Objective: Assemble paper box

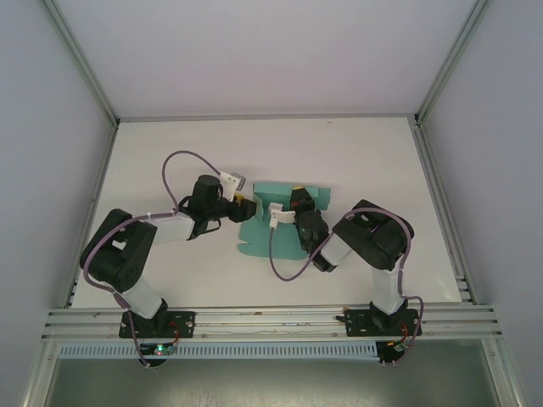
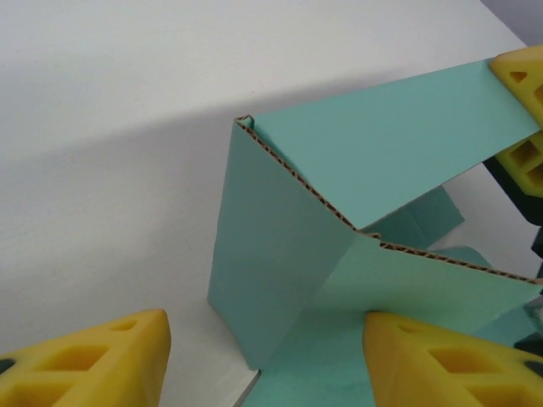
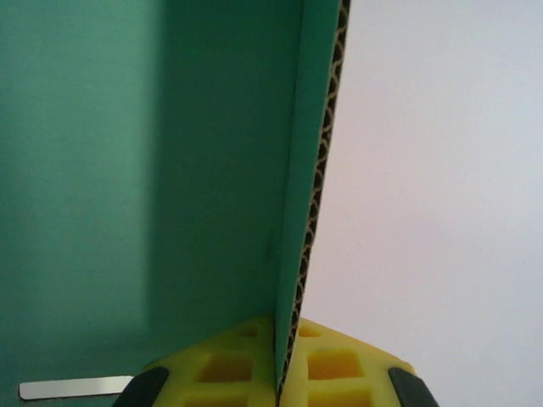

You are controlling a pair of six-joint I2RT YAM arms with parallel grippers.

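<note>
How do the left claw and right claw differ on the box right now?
The right claw is shut, pinching a raised panel of the paper box; the left claw is open, spread around a folded corner, clamping nothing. The right claw sits mid-sheet, the left claw at its left edge. Both are yellow-tipped.

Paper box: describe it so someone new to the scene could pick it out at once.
On the white table, look at the centre. The paper box is a teal card sheet, partly folded, one flap pinched by the right gripper. Nothing else there is teal.
</note>
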